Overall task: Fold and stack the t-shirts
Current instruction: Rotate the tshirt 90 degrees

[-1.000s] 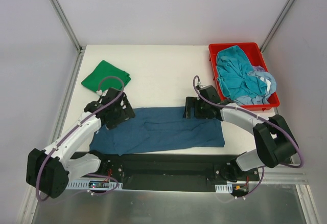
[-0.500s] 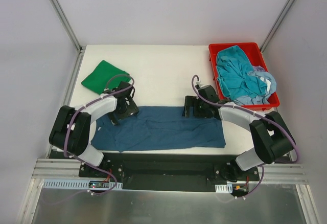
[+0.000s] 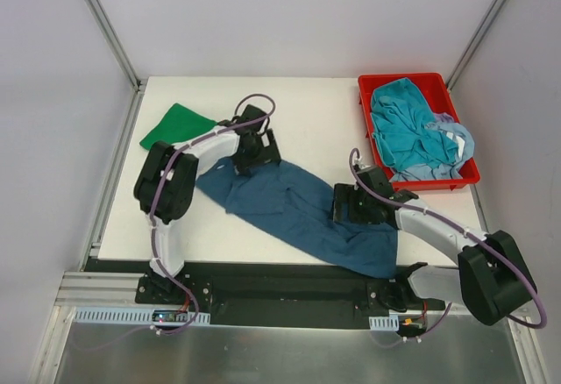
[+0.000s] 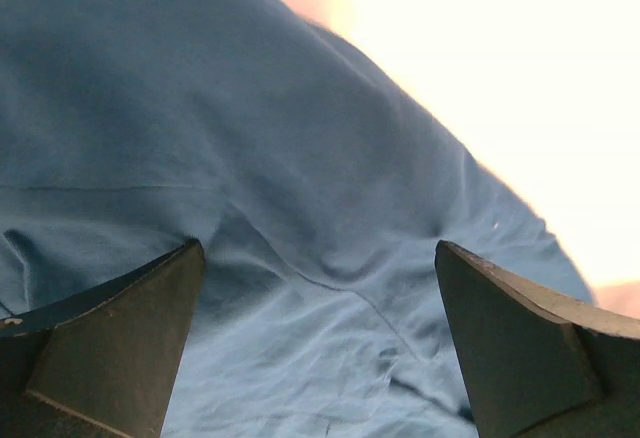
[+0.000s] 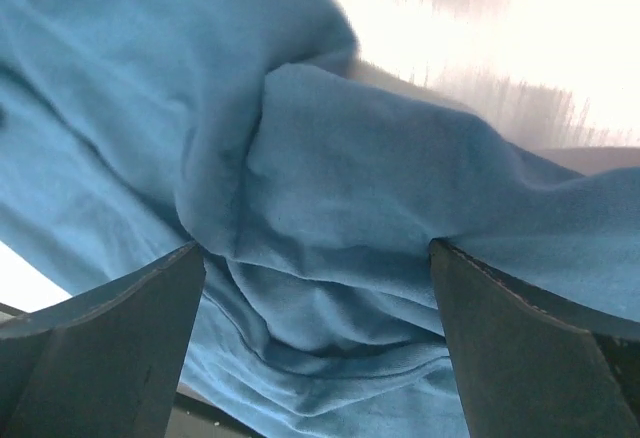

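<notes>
Top view: dark navy cotton t-shirt (image 3: 294, 204) is laid diagonally on the white table (image 3: 307, 112), left gripper (image 3: 254, 154) on its far end, right gripper (image 3: 346, 205) on its near-right part. Left wrist: fingers (image 4: 110, 348) are held wide over flat navy cloth, nothing clamped. Right wrist: fingers (image 5: 520, 348) likewise wide, bunched folds seen between them.

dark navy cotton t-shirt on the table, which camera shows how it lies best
The top external view: the dark navy cotton t-shirt shows whole, spread diagonally across the white table, rumpled. Each wrist view gives only a close patch of wrinkled blue cloth, with no outline.
</notes>
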Controlling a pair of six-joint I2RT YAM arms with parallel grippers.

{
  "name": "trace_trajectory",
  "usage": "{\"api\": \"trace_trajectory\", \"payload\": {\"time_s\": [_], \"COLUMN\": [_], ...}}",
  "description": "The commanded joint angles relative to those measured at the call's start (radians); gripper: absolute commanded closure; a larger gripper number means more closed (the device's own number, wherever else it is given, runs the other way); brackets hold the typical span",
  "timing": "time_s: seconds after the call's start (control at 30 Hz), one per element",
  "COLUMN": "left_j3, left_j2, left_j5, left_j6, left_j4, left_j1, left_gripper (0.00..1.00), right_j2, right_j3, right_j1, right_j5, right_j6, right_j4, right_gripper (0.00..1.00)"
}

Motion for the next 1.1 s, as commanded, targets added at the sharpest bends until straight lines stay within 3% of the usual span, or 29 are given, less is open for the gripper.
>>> {"api": "trace_trajectory", "payload": {"time_s": [0.0,0.23,0.4,0.5,0.63,0.87,1.07], "left_j3": [0.241,0.844,1.284,1.233,1.259,1.216,1.283], "left_j2": [0.200,0.584,0.819,0.824,0.873,0.864,0.832], "left_j5": [0.187,0.336,0.328,0.278,0.221,0.098,0.107], "left_j6": [0.093,0.158,0.063,-0.021,-0.083,-0.037,0.004], "left_j4": [0.096,0.063,0.127,0.318,0.423,0.413,0.416], "left_j1": [-0.023,0.011,0.058,0.084,0.109,0.114,0.121], "left_gripper": [0.01,0.01,0.01,0.01,0.01,0.01,0.01], "right_j2": [-0.046,-0.018,0.098,0.164,0.219,0.172,0.091], "right_j3": [-0.022,-0.041,0.066,0.114,0.169,0.162,0.143], "right_j1": [-0.004,0.014,0.154,0.218,0.289,0.310,0.324], "right_j5": [-0.038,-0.206,-0.239,-0.311,-0.323,-0.294,-0.300], "right_j6": [0.002,0.028,0.080,0.134,0.155,0.135,0.089], "right_j4": [-0.102,-0.009,0.064,0.159,0.193,0.202,0.197], "right_gripper": [0.04,0.04,0.04,0.04,0.04,0.04,0.04]}}
